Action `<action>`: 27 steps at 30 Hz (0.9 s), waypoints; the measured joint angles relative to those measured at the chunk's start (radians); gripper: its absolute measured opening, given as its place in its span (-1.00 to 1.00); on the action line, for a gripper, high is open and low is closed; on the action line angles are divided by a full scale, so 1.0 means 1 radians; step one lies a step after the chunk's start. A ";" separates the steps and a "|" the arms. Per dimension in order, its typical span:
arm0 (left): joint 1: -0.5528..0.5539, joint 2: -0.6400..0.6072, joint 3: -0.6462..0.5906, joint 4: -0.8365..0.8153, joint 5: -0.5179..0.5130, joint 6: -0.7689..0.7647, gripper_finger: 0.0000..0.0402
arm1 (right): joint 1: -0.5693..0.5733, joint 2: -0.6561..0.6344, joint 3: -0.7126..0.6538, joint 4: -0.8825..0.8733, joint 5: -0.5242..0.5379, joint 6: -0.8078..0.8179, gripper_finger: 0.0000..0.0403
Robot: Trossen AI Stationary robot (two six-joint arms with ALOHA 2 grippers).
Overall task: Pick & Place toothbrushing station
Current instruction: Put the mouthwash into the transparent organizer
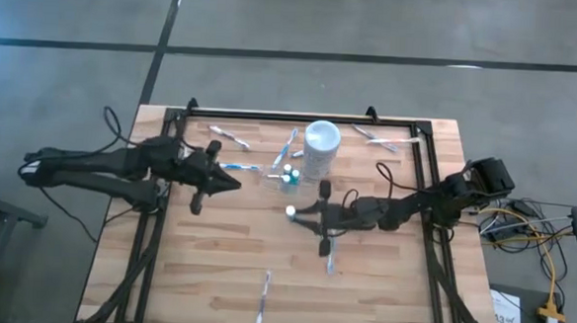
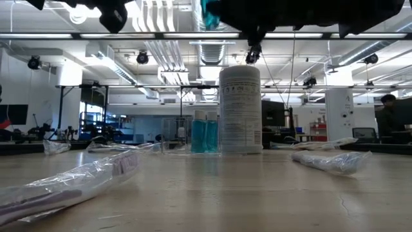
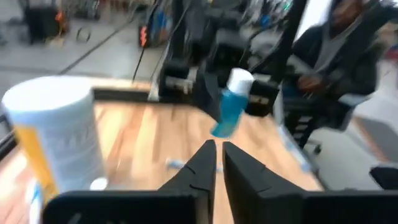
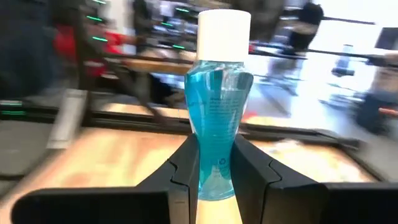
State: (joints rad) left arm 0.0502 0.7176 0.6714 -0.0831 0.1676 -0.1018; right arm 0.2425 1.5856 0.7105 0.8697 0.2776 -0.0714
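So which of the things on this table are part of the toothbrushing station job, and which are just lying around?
Part of the job:
- teal bottle clamped in the right gripper
- two teal bottles in the clear holder
- white cylinder
- wrapped toothbrushes scattered on the table

Lying about:
- cables off the table's right edge
- left gripper, nothing in it

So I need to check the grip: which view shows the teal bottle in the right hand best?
The right wrist view: the teal bottle fills the picture, upright, clamped between the right hand. The left wrist view shows it smaller and tilted. The high view shows only its white cap. The low view cuts it off at the picture's top edge.
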 joint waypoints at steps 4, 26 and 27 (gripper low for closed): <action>0.000 0.074 0.047 -0.099 -0.078 0.057 -0.65 | -0.034 0.001 0.000 -0.079 0.096 -0.032 -0.69; -0.002 0.633 0.626 -0.528 -0.214 0.301 0.23 | -0.115 0.000 -0.002 -0.217 0.116 -0.120 -0.69; -0.002 0.652 0.647 -0.546 -0.216 0.309 0.23 | -0.116 0.000 -0.002 -0.220 0.116 -0.121 -0.69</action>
State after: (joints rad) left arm 0.0486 1.3693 1.3187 -0.6287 -0.0487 0.2070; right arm 0.1263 1.5860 0.7082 0.6493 0.3939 -0.1921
